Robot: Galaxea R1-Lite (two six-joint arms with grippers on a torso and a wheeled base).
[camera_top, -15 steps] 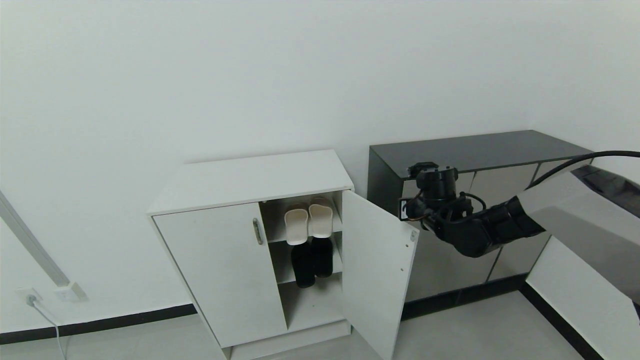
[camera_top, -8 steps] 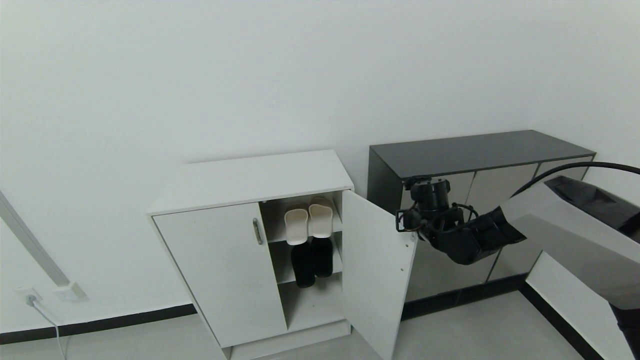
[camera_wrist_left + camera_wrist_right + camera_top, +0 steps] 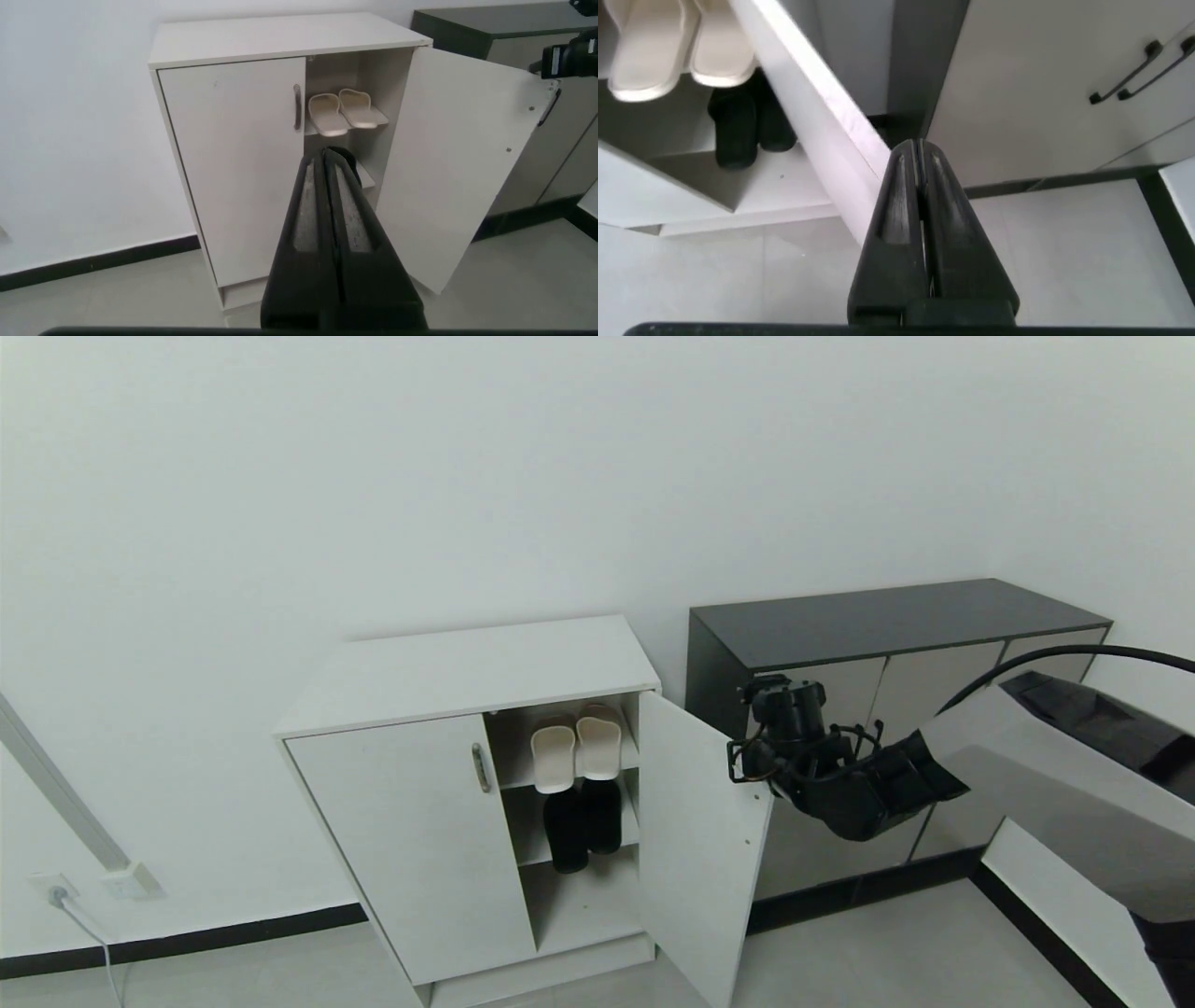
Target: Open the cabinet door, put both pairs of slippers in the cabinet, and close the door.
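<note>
The white cabinet [image 3: 467,672] stands against the wall with its right door [image 3: 700,840] swung open and its left door shut. A white pair of slippers [image 3: 577,751] lies on the upper shelf, a black pair [image 3: 581,821] on the shelf below. My right gripper [image 3: 747,758] is at the outer side of the open door, by its top free corner. In the right wrist view the gripper [image 3: 920,154] is shut and empty, its tip against the door's edge [image 3: 817,121]. My left gripper [image 3: 327,159] is shut and empty, held back in front of the cabinet.
A grey sideboard [image 3: 887,616] with a black top stands close to the right of the cabinet, just behind my right arm. The left door has a metal handle [image 3: 481,767]. A wall socket with a cable [image 3: 56,893] sits low on the left wall.
My right arm has moved left and down onto the open door's outer side. The door has swung slightly toward the cabinet.
</note>
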